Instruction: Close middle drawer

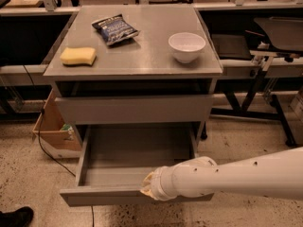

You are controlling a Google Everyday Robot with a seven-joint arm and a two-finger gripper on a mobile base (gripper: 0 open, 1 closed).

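The middle drawer [102, 196] is the wide, shallow grey drawer with a low, plain front panel. It stands pulled far out at the bottom of the grey cabinet [142, 63], and its inside shows empty. My gripper [147, 189] is at the end of the white arm [236, 176], which reaches in from the right. The gripper sits at the top edge of the drawer's front panel, a little right of its middle. It appears to touch the panel.
A taller grey drawer front [133, 109] above is shut. A yellow sponge [78, 56], a chip bag [114, 29] and a white bowl [187, 46] lie on the cabinet top. A cardboard box [54, 129] stands to the left, and a black shoe [14, 216] is at the bottom left.
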